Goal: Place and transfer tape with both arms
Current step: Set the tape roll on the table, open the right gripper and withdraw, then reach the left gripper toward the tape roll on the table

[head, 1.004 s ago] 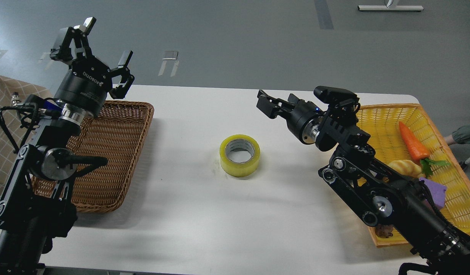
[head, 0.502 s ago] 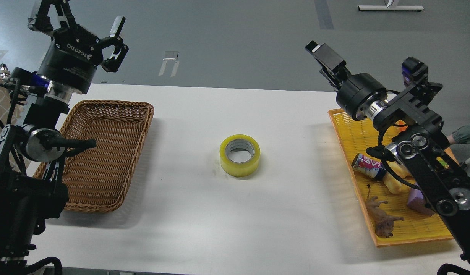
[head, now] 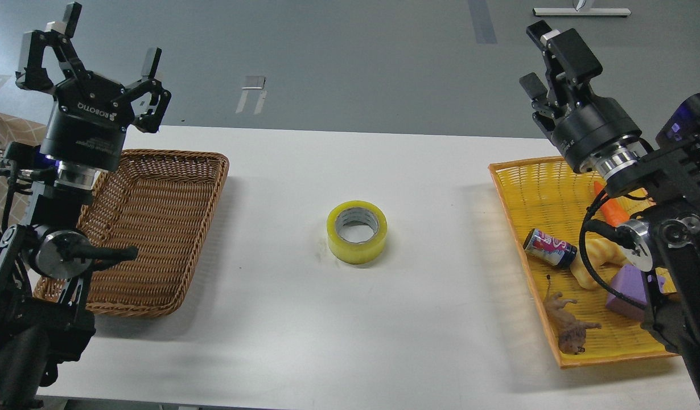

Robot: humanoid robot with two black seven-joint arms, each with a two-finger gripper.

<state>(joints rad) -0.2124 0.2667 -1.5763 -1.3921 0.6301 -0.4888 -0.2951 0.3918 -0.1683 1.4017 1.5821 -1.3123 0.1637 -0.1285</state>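
The tape (head: pixel 357 231) lies flat on its side at the centre of the frame on the white table (head: pixel 304 319), grey core facing up, well apart from both arms. The left gripper (head: pixel 88 54) hangs raised in the upper left above the brown wicker basket (head: pixel 156 228), its jaws spread wide and empty. The right gripper (head: pixel 546 60) sits high in the upper right above the yellow basket (head: pixel 532 188); its fingers appear widely parted and hold nothing, though they are seen at an angle. Judging from this layout, the roll rests mid-table waiting for the second arm, probably the left, to carry it on. To do that well, the gripper should descend vertically over the roll with one finger inside the core and one outside the yellow wall, close firmly on that wall, and lift straight up before swinging toward the brown basket.
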